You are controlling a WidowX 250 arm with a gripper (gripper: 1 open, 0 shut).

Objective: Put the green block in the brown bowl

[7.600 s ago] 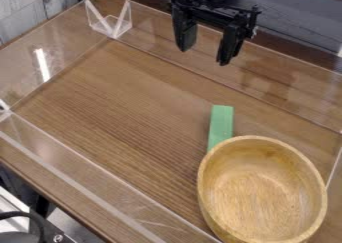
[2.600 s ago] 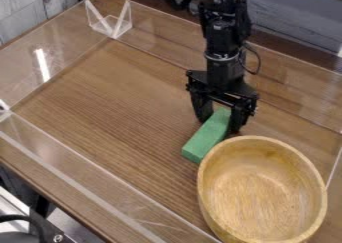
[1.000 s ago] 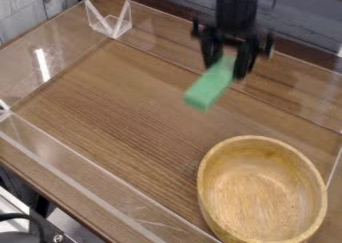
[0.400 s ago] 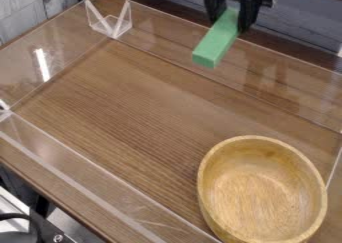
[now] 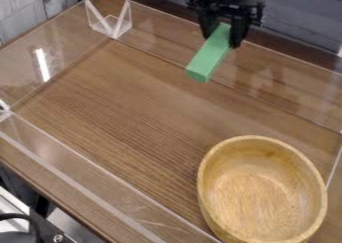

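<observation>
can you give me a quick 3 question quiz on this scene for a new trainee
1. True or false: the green block is lying on the table.
2. What is inside the wooden bowl?
A. the green block
B. nothing
C. a clear plastic stand
3. Fill in: the claw is shut on the block's ____ end.

Key
1. False: the block hangs in the air, tilted, held by the claw.
2. B.
3. Upper.
</observation>
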